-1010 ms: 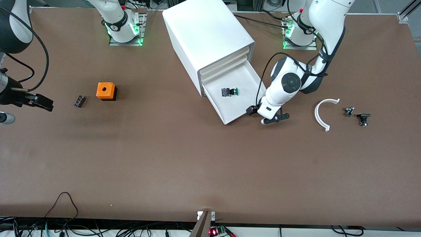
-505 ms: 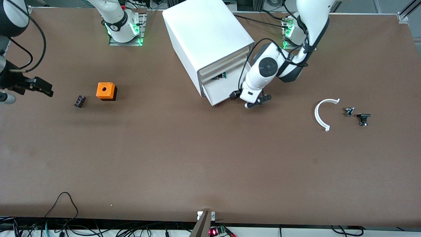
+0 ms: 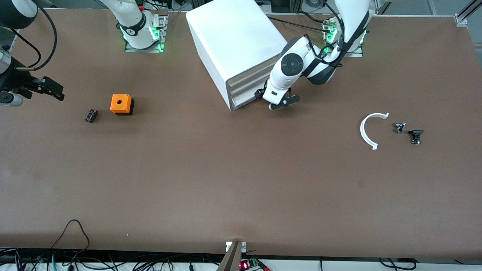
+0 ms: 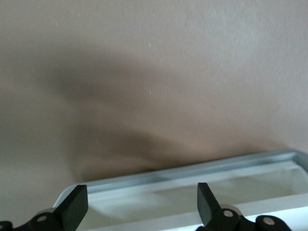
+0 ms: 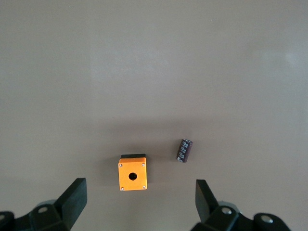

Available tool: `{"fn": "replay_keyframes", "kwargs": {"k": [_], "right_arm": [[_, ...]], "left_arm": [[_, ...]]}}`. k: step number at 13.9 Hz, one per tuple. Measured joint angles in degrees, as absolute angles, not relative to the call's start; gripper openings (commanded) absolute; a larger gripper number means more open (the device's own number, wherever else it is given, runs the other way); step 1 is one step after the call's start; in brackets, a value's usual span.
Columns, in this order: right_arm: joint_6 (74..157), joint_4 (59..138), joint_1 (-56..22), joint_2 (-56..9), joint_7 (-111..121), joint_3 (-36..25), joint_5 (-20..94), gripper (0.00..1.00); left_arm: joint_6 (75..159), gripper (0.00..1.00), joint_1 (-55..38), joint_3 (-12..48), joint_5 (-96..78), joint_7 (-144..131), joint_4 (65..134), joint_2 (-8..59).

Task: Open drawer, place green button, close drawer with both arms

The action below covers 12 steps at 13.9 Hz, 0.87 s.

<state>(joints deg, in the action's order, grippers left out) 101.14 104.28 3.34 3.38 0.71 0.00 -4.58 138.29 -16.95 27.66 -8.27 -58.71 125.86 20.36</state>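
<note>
Pincer on left arm (image 3: 277,101), jaws apart, empty, pressed drawer (image 3: 244,98) front; drawer looked flush in cabinet (image 3: 235,45), button unseen, presumably inside. I judged: ease off straight, avoid dragging lip. Right pincer (image 3: 45,88), apart, waited over surface (image 3: 226,180) near orange cube (image 3: 121,104).

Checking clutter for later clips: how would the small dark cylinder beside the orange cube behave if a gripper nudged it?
The dark cylinder lies on its side on the table, so it would probably roll rather than slide. It looks small and likely light beside the orange cube, so a slight touch may send it off.
</note>
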Motion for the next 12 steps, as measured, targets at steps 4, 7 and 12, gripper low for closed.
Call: {"fn": "replay_keyframes", "kwargs": {"k": [4, 7, 12], "right_arm": [[101.57, 104.25, 3.31, 3.38, 0.71, 0.02, -4.53, 1.0], [101.63, 103.89, 3.28, 3.36, 0.7, 0.03, -4.44, 1.0], [101.6, 103.81, 3.2, 3.33, 0.7, 0.06, -4.4, 1.0]], "left_arm": [[137.98, 1.0, -16.77, 28.31, -8.27, -58.77, 125.88, 20.25], [138.23, 1.0, -13.14, 28.07, -8.28, -58.86, 125.01, 18.14], [136.01, 1.0, 2.92, 27.65, -8.29, -56.24, 118.13, 12.2]]}}
